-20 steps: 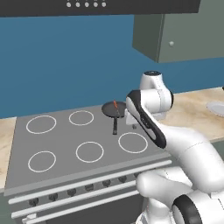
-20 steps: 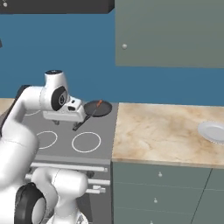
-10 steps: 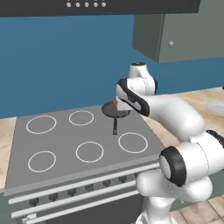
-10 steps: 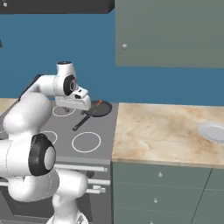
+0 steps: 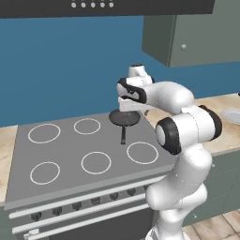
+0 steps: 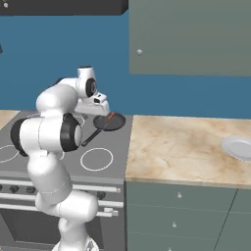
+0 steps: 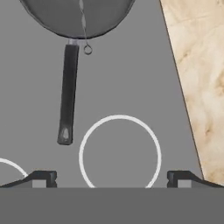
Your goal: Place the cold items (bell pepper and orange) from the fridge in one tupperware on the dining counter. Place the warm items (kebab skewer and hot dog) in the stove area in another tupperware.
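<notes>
On left cam the gripper (image 5: 127, 107) hangs over the pan (image 5: 124, 118) on the stove (image 5: 65, 150), on right cam a skewer (image 6: 111, 117) lies in that pan, on hand cam jaws are wide w/ nothing held, so no food's packed yet.

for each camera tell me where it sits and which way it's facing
Left base view: behind the arm's left, facing the grey six-ring stovetop; white arm at right.
Right base view: behind its right, facing the beige marble counter and stove; arm at left.
Hand view: on the hand, looking down past the open tool.
All three share the small black frying pan.
</notes>
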